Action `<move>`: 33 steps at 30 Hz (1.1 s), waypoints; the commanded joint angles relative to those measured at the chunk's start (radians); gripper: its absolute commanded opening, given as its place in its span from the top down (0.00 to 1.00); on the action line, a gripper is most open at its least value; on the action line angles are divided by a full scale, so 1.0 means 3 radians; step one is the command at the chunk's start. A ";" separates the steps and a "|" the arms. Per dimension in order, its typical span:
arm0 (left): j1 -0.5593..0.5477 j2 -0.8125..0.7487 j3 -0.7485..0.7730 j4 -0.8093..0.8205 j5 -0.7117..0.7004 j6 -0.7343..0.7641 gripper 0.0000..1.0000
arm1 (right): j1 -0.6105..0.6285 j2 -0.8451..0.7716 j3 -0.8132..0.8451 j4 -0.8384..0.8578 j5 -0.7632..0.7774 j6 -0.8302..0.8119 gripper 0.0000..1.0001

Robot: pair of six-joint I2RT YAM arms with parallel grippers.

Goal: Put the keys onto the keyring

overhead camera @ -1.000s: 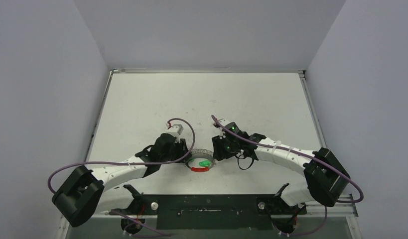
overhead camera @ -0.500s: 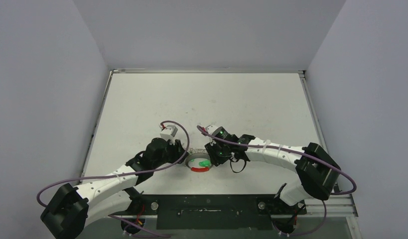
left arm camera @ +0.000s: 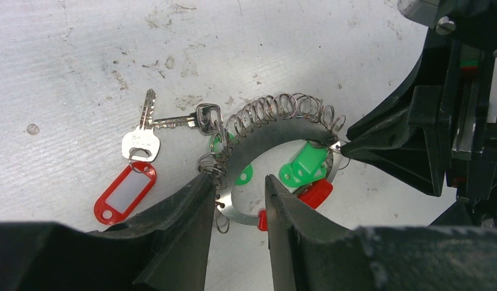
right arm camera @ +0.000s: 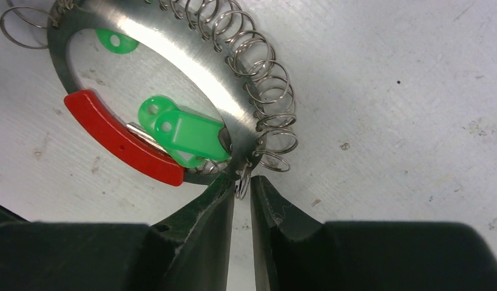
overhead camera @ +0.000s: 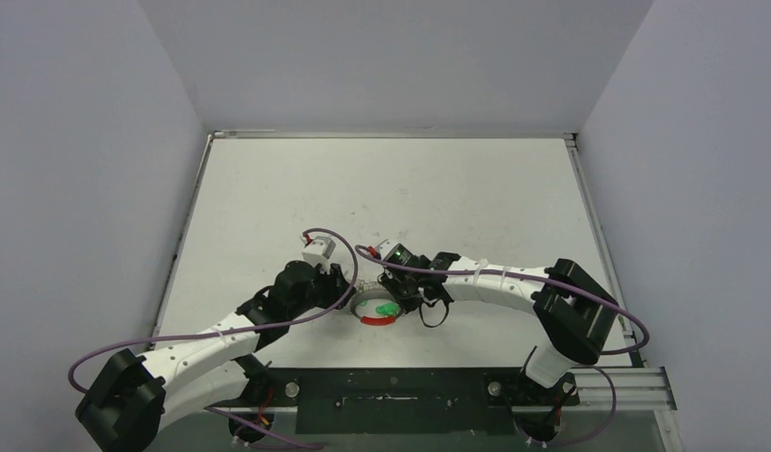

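The keyring (left arm camera: pixel 276 130) lies flat, a metal band fringed with silvery loops (right arm camera: pixel 267 91) and a red arc (right arm camera: pixel 121 140). My left gripper (left arm camera: pixel 236 182) hovers above the band's left side, its fingers part open. My right gripper (right arm camera: pixel 243 182) is slightly open around one small loop at the band's end beside the red arc. A green-tagged key (right arm camera: pixel 191 136) lies inside the ring, and a second green tag (left arm camera: pixel 243 176) peeks from under the band. The red-tagged key (left arm camera: pixel 125 193) and another key (left arm camera: pixel 185 121) lie on the table left of the ring. Seen from above, both grippers flank the keyring (overhead camera: pixel 377 309).
The white table (overhead camera: pixel 457 188) is scuffed and walled by grey panels on three sides. A dark rail (overhead camera: pixel 391 388) carrying the arm bases runs along the near edge. Purple cables (overhead camera: pixel 174 331) loop off both arms.
My right arm has slid left, bringing its gripper onto the ring's right side. The left arm's elbow swung down and left early on, then stayed still at the ring.
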 commanded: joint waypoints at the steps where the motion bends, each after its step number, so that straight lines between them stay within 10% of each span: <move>1: 0.0017 -0.0062 0.0004 0.0066 -0.0021 0.0074 0.66 | 0.0047 -0.0007 0.0171 -0.0158 0.0287 -0.0062 0.82; 26: 0.0014 -0.0203 0.0022 0.0077 0.0048 0.0319 0.66 | -0.0007 0.0027 0.0013 0.0045 0.0070 -0.0121 0.81; 33: 0.0017 -0.0296 0.0005 0.0074 0.0037 0.0353 0.66 | -0.0067 -0.0064 0.0010 0.0011 0.0029 -0.0236 1.00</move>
